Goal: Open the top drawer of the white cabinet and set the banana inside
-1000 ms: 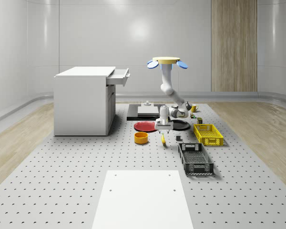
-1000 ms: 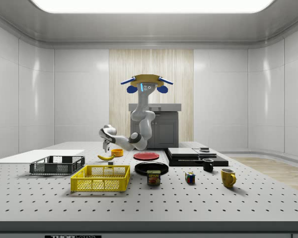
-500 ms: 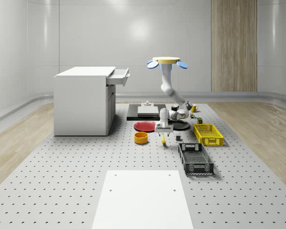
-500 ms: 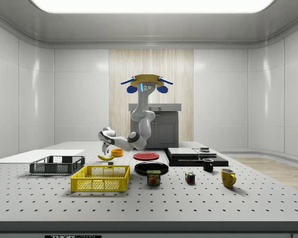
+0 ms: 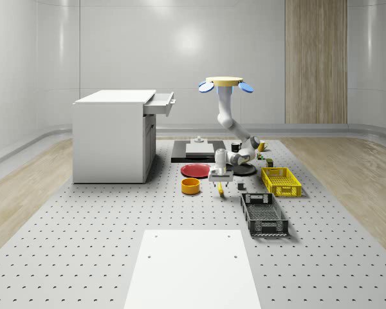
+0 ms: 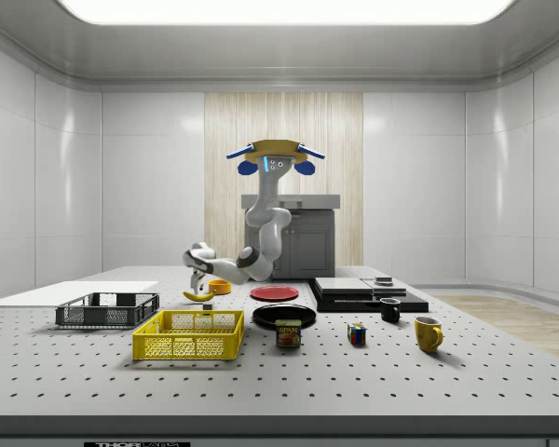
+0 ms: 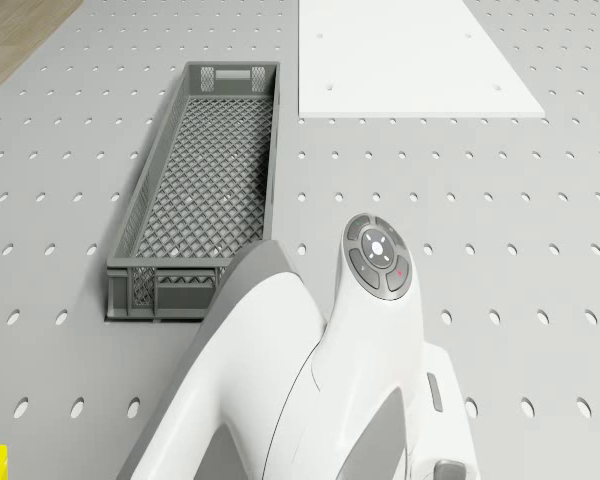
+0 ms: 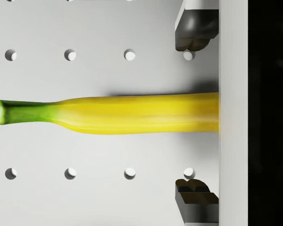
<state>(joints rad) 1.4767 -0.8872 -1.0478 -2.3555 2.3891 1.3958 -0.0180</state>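
**Gripper poised open over the banana, top drawer already pulled out**

Whole-scene view: the drone [image 5: 224, 83] hovers above the perforated table [image 5: 103, 225], over the black plate [image 5: 243, 170], on this view's right of the white cabinet [image 5: 112, 136]. The cabinet's top drawer [image 5: 161, 103] stands pulled out. The arm reaches down and forward, bringing the gripper [image 5: 220, 183] low over the banana [image 5: 220, 188], which lies on the table between the orange bowl [image 5: 190, 186] and the grey crate [image 5: 264, 214]. The red plate [image 5: 196, 170] and yellow basket [image 5: 280, 181] sit nearby.

Side view: the drone [image 6: 275, 154] hangs in the air in front of the cabinet [image 6: 298, 237]. The gripper [image 6: 200, 284] points down just above the banana [image 6: 199, 295], which rests on the table beside the orange bowl [image 6: 220, 286], behind the yellow basket [image 6: 189, 334].

Drone view: the arm's wrist [image 7: 375, 300] sits beside the grey crate [image 7: 205, 180], with the white board [image 7: 410, 55] beyond it.

Wrist view: the banana [image 8: 118, 113] lies flat on the table, its green stem at one end. The two fingertips [image 8: 193, 35] are spread wide, one on each side of the fruit and clear of it, grasping nothing.
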